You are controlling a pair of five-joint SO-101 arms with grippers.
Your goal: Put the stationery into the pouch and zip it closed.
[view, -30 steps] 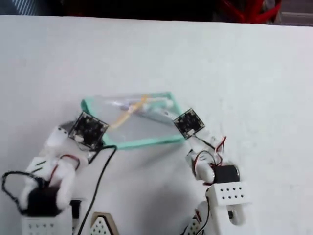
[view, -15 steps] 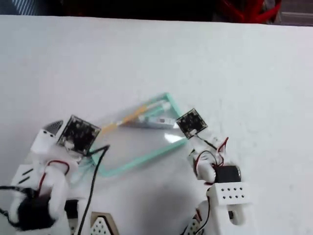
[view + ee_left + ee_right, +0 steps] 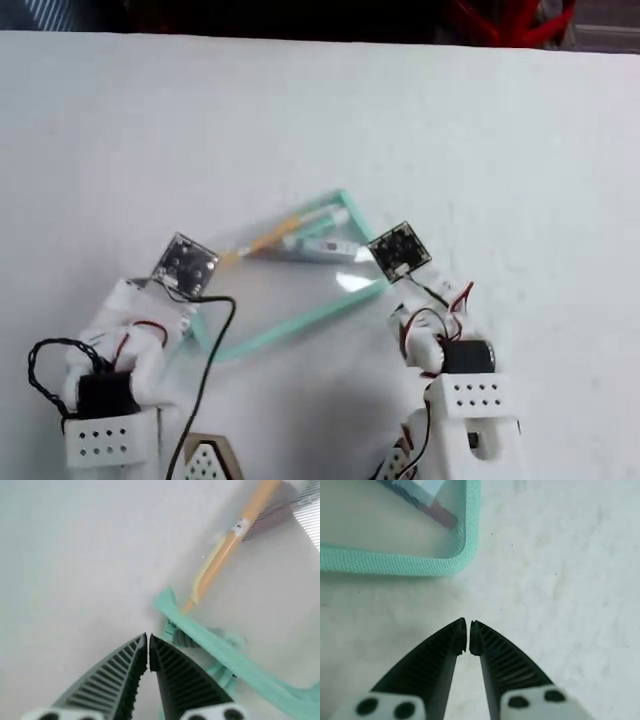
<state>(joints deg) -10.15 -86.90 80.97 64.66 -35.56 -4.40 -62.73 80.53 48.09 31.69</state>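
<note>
Pouch (image 3: 290, 290) of clear plastic with green edging, flat on the white table (image 3: 450, 130), long axis slanting from the near left to the far right. Inside, visible through the clear wall: yellow pencil (image 3: 262, 240) along the far edge, tip toward the left corner, and a pale item (image 3: 322, 246) beside it toward the right end.

Left hand (image 3: 148, 647) pinched shut on nothing, tips just short of the pouch's left corner. Grey zip pull (image 3: 181, 637) just beside those tips (small, tucked against the green band), with the band running away from the corner.

Right hand (image 3: 468, 637) likewise shut and empty, poised over bare table just off the pouch's right corner, near but not touching the green rim.

Cannot tell from these views whether the zip is drawn fully across. Judged from the layout: stationery in, zipping the step in hand. Left hand the nearer to the pull, so probably the one to take it, after parting its fingers first. Right hand well placed to pin the opposite corner against the tug.
</note>
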